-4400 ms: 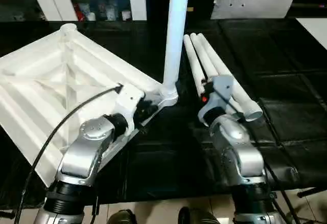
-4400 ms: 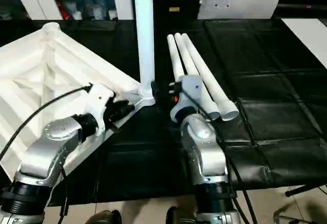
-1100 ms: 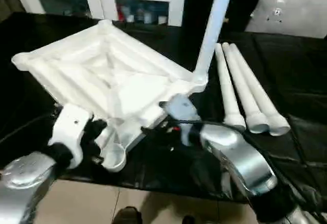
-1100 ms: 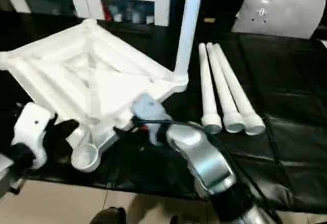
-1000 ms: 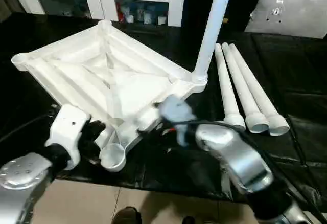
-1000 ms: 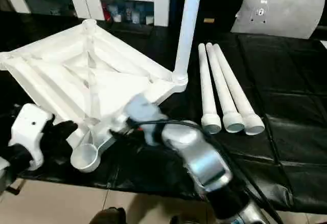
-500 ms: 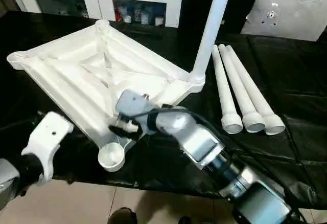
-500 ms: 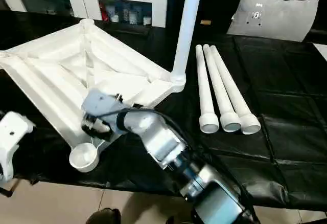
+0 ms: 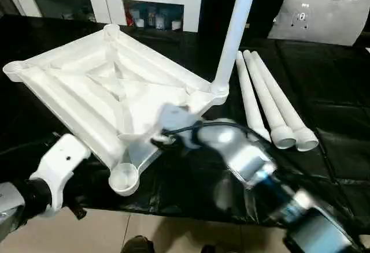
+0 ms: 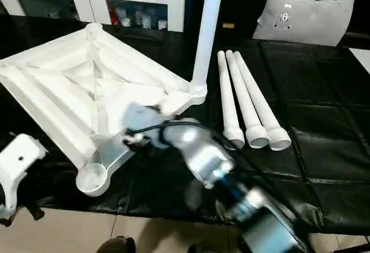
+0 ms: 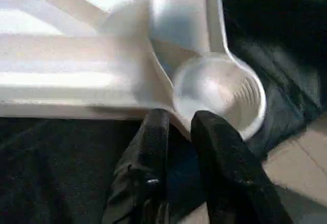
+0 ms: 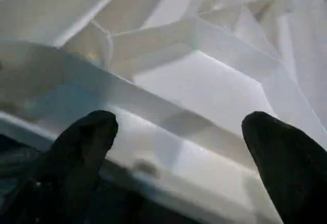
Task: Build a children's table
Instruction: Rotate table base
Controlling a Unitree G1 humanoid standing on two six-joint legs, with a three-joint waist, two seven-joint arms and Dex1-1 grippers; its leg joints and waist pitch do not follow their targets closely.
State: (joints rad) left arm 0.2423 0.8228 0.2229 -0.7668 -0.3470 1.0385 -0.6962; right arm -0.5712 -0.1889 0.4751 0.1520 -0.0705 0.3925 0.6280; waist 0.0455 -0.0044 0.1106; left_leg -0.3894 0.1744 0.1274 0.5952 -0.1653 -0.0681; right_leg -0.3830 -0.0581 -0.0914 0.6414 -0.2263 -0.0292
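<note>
Two claws meet the upturned table top (image 9: 110, 97): the right claw (image 12: 179, 147) gapes wide over its lower-centre rim, the left claw (image 11: 179, 132), nearly closed and empty, sits beside the corner socket (image 11: 219, 96).

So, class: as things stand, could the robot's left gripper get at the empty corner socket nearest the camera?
Probably yes. The left gripper, fingers nearly together, sits just short of the empty corner socket, with nothing between them.

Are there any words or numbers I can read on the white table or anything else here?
None can be read.
Table top and legs: no writing shows.
Grey-white panel: a small round mark, too small to read.
Cabinet: little items on the shelf, any labels too small to read.
</note>
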